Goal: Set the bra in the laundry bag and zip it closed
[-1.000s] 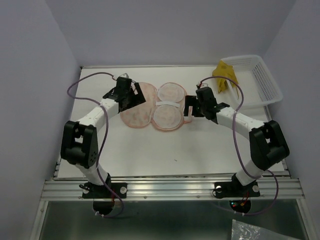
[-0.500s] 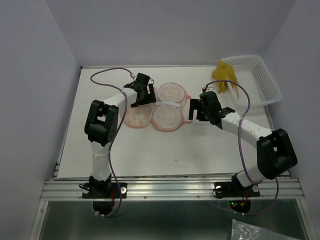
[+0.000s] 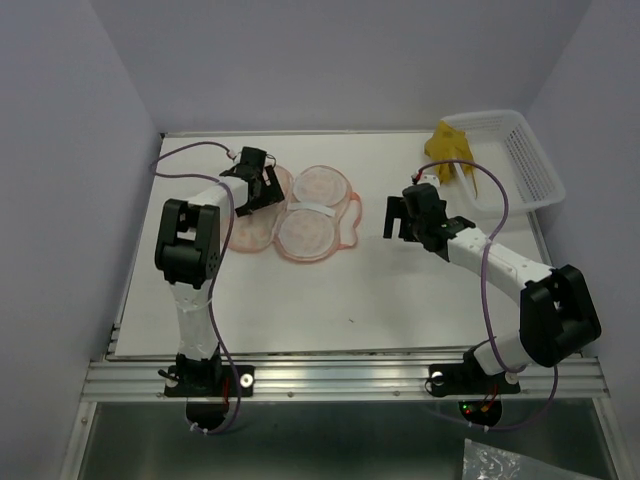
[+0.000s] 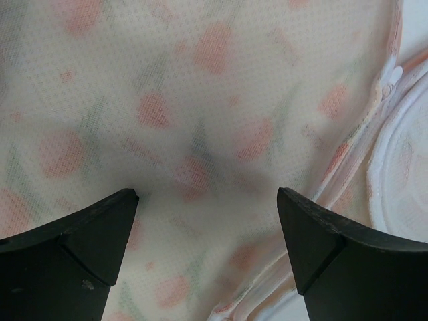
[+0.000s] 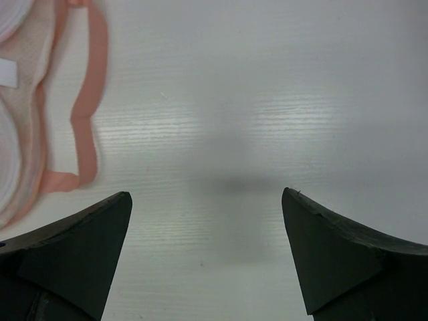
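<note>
Jaws of the left gripper point(image 4: 207, 200) are released and spread wide, low over printed fabric and holding nothing. Jaws of the right gripper point(image 5: 207, 200) are just as wide and empty above the white tabletop point(image 3: 350, 290). A white plastic lattice basket point(image 3: 520, 160) sits at the far right corner. The cream-peach, figure-eight laundry bag point(image 3: 250, 228) lies opened flat left of centre, its white-lined half facing up. The mustard-yellow fabric bra point(image 3: 445, 150) drapes over the basket's left end, well apart from the bag. The bag's pink loop point(image 5: 87, 120) lies near the right gripper.
</note>
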`<action>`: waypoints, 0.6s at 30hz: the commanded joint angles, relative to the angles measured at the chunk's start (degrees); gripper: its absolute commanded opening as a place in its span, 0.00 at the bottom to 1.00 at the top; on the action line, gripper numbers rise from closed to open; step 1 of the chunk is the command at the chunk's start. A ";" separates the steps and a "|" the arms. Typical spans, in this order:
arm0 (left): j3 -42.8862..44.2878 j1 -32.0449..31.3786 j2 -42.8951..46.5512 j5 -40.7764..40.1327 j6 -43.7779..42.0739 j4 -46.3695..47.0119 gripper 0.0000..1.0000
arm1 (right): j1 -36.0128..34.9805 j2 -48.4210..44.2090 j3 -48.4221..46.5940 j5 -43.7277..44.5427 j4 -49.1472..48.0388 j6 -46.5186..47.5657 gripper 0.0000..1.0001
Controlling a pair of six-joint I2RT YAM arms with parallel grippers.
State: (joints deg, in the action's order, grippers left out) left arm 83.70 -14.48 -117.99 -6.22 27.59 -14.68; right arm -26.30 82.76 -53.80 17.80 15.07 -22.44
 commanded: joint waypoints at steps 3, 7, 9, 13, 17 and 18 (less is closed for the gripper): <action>-5.74 6.04 2.06 -1.86 1.32 -3.08 0.99 | -0.06 -1.02 -0.43 5.40 0.14 0.82 1.00; -6.44 7.53 3.47 -5.11 3.60 -5.27 0.99 | -0.06 0.29 -1.13 5.93 0.22 -0.24 1.00; -6.97 8.24 4.26 -6.95 5.18 -6.76 0.99 | -0.06 0.82 -1.57 6.37 0.22 -0.42 1.00; -9.60 8.68 6.90 -10.12 7.83 -8.70 0.99 | -0.06 1.44 -2.54 8.21 0.22 -1.03 1.00; -13.47 8.85 12.60 -12.59 9.85 -8.80 0.99 | -0.06 2.05 -4.29 9.09 0.31 -1.03 1.00; -13.48 8.94 14.27 -12.76 9.76 -8.53 0.99 | -0.06 2.31 -4.82 9.09 0.22 -0.86 1.00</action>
State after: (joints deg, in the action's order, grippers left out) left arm 72.55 -6.24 -109.69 -15.38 34.81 -19.16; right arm -26.30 84.58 -54.22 24.21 16.21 -22.74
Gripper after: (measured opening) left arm 0.989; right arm 0.995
